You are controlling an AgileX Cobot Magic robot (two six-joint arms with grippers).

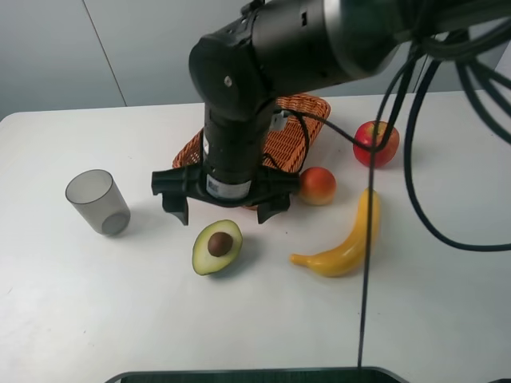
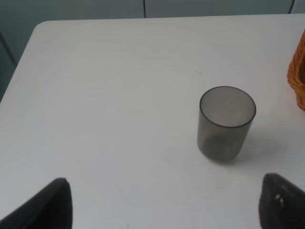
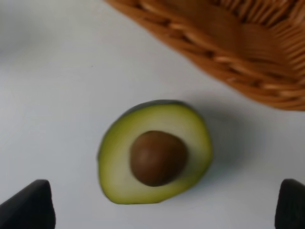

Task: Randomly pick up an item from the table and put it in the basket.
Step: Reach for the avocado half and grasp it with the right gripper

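Observation:
The halved avocado (image 1: 216, 246) lies flesh up with its brown pit showing on the white table (image 1: 96, 319), just in front of the orange-brown wicker basket (image 1: 291, 140). My right gripper (image 1: 223, 203) hangs open above the avocado's far edge, one finger on each side, holding nothing. In the right wrist view the avocado (image 3: 155, 152) sits between the open fingertips (image 3: 28, 205), with the basket wall (image 3: 228, 43) beyond it. My left gripper (image 2: 167, 205) is open and empty over bare table; it does not show in the exterior view.
A grey translucent cup (image 1: 97, 202) stands at the left, also in the left wrist view (image 2: 225, 121). A peach (image 1: 318, 185), a yellow banana (image 1: 345, 239) and a red apple (image 1: 377, 144) lie right of the basket. Black cables (image 1: 415, 159) hang at the right.

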